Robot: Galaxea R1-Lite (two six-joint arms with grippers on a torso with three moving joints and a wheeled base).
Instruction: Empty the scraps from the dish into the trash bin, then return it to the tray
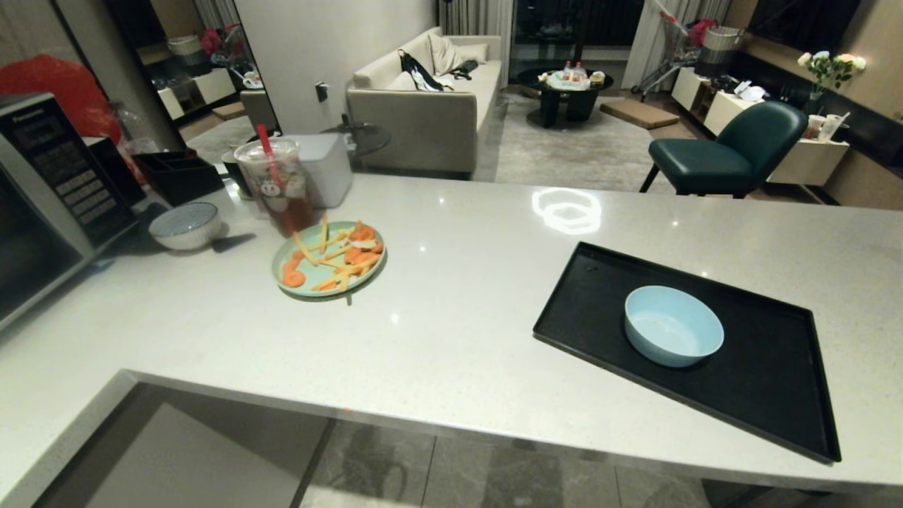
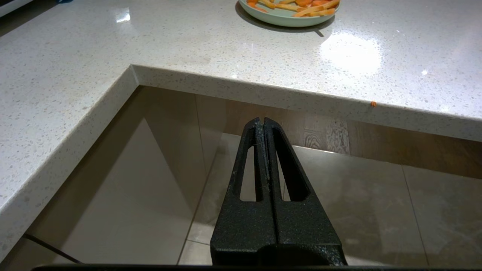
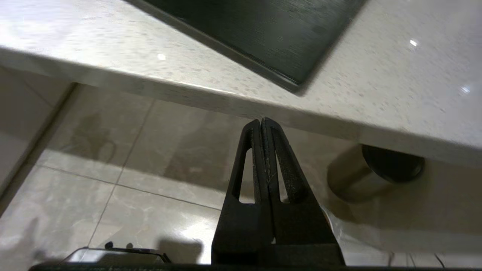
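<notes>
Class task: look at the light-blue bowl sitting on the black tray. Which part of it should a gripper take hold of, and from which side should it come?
Probably the rim of the bowl, from above on its near side. It stands upright and open on the tray, so one finger can go inside and one outside. Its round sloping wall looks too wide to span.

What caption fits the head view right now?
Empty light-blue dish sits on the black tray; scraps remain on the green plate.

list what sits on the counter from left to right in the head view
silver microwave → grey-white bowl → mint-green plate of orange and yellow scraps → black rectangular tray holding the light-blue bowl
</notes>
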